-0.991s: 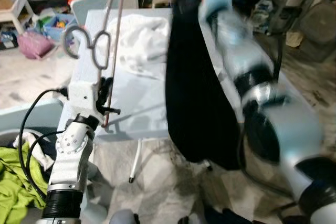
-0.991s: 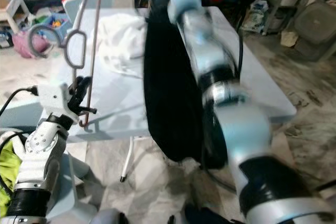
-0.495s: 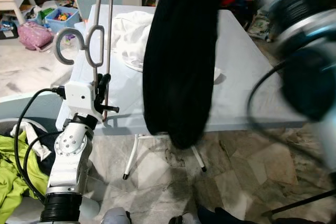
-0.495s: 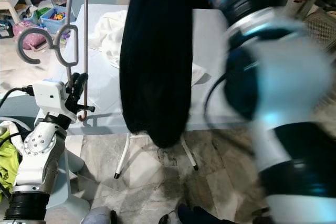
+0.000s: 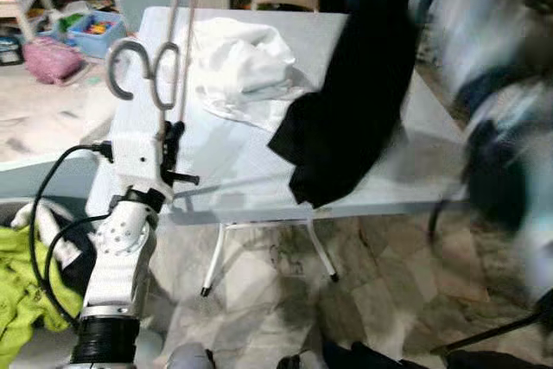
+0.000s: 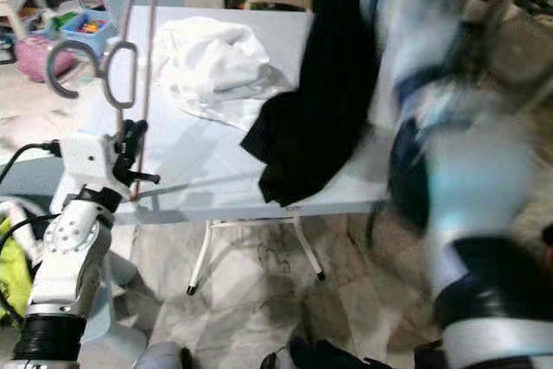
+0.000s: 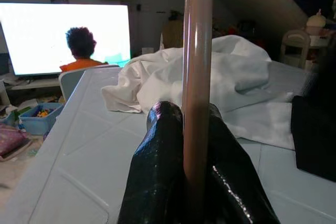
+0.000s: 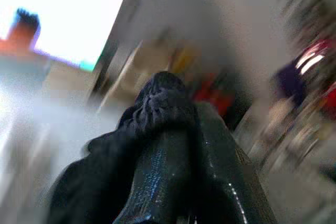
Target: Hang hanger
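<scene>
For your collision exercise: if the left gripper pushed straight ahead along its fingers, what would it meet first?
Probably the crumpled white cloth on the table. The left gripper, shut on the hanger, points over the tabletop toward it, though depth is hard to judge.

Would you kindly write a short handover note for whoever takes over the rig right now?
Left tool: shut on the hanger, held upright over the table's near left edge, hook pointing left.
Right tool: shut on the black garment, held up, its lower part draped on the table; the arm is blurred by motion.
White cloth lies bunched on the table.
Done: hanger and garment both gripped.
Left: garment not yet on the hanger; hanger not yet hung.
</scene>
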`<state>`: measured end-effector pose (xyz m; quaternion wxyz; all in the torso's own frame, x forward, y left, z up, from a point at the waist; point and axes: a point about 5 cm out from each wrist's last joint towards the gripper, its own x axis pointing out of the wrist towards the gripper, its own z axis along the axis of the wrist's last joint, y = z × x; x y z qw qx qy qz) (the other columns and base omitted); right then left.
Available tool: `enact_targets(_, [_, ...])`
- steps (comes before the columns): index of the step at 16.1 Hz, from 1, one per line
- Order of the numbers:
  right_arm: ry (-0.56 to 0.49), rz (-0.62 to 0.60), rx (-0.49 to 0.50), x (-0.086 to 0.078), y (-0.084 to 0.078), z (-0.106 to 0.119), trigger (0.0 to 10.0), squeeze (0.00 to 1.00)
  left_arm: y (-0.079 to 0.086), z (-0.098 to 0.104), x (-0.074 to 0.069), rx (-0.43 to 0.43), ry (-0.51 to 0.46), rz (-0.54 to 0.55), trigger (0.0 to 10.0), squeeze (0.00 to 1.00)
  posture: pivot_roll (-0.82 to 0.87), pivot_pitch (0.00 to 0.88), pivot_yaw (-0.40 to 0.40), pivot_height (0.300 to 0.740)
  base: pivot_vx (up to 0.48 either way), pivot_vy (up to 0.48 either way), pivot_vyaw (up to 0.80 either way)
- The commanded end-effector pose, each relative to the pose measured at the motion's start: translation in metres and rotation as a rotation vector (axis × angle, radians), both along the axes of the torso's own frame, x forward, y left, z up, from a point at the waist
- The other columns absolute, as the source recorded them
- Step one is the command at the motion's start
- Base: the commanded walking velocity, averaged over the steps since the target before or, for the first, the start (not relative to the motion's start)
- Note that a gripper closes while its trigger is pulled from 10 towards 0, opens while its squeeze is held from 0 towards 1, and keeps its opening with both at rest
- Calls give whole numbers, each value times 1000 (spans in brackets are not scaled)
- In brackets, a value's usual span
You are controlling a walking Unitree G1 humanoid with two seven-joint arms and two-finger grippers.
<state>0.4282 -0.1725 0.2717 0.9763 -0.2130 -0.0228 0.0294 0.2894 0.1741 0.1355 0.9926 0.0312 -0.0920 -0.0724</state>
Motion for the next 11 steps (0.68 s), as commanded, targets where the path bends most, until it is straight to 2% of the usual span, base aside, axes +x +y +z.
enact_targets(1, [155, 52, -29, -4, -5, -34, 10000, 0, 2, -26, -5, 3, 128, 10, 10000, 0, 62, 7, -103, 740, 0, 0, 0])
enact_targets(2, [252, 100, -48, -10, -6, -63, 10000, 584, 4, -27, -6, 8, 133, 9, 10000, 0, 60, 9, -99, 740, 0, 0, 0])
enact_targets(3, [331, 175, -109, -18, -4, -88, 10000, 1000, 4, -28, -6, 15, 143, 5, 10000, 0, 57, 10, -96, 740, 0, 0, 0])
enact_targets(5, [394, 329, -256, -27, 2, -109, 10000, 1000, 4, -30, -5, 18, 153, -2, 10000, 0, 42, 12, -84, 740, 0, 0, 0])
enact_targets(6, [438, 490, -346, -36, 9, -123, 10000, 1000, 1, -31, -5, 20, 160, -15, 10000, 0, 36, 13, -82, 740, 0, 0, 0])
enact_targets(7, [429, 597, -488, -46, 8, -134, 10000, 1000, -4, -32, -5, 30, 166, -35, 10000, 0, 34, 17, -76, 740, 0, 0, 0])
enact_targets(8, [375, 606, -554, -50, 6, -137, 10000, 1000, -7, -33, -6, 40, 168, -53, 10000, 0, 32, 18, -75, 740, 0, 0, 0])
enact_targets(9, [342, 591, -530, -50, 6, -136, 10000, 1000, -8, -33, -6, 42, 169, -60, 10000, 0, 31, 21, -68, 740, 0, 0, 0])
enact_targets(10, [252, 574, -434, -48, 8, -128, 10000, 1000, -6, -34, -8, 51, 175, -66, 10000, 0, 28, 24, -65, 740, 0, 0, 0])
enact_targets(11, [213, 571, -409, -48, 9, -124, 10000, 1000, -6, -34, -8, 52, 176, -67, 10000, 0, 24, 24, -65, 740, 0, 0, 0])
